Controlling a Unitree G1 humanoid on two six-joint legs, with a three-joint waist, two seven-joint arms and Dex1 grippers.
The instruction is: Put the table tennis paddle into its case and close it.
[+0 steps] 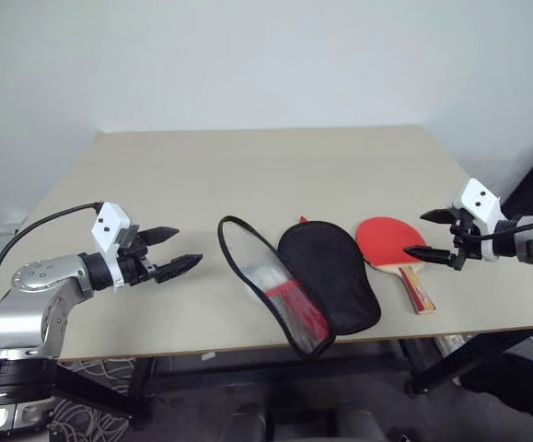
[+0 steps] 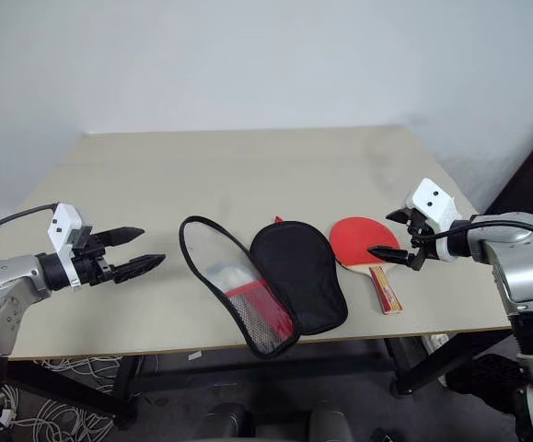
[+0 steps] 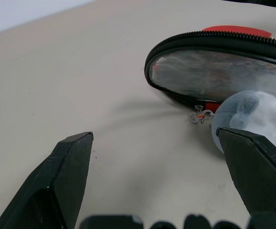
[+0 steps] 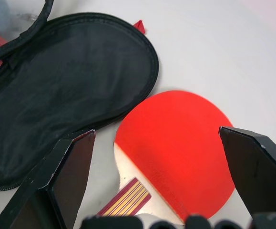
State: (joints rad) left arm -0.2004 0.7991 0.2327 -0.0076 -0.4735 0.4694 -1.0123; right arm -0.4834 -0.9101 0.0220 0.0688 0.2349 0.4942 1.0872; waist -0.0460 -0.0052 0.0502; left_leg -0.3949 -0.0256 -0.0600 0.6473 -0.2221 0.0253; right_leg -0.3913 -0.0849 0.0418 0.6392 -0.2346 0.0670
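Note:
The table tennis paddle [image 1: 386,241] lies flat, red face up, near the table's front right, with its striped wooden handle [image 1: 419,289] pointing at the front edge. To its left the case [image 1: 329,274] lies unzipped and spread open. One half shows black lining, the other [image 1: 259,269] a see-through pocket with a white ball [image 3: 257,114] inside. My right gripper [image 1: 416,233] hovers open just right of the paddle, and in the right wrist view the paddle [image 4: 176,143] sits between its fingers. My left gripper [image 1: 185,247] is open left of the case, apart from it.
The beige table [image 1: 248,175] has bare room behind and to the left of the case. Its front edge runs just below the case and the paddle's handle. A pale wall stands behind. Cables and table legs show under the table.

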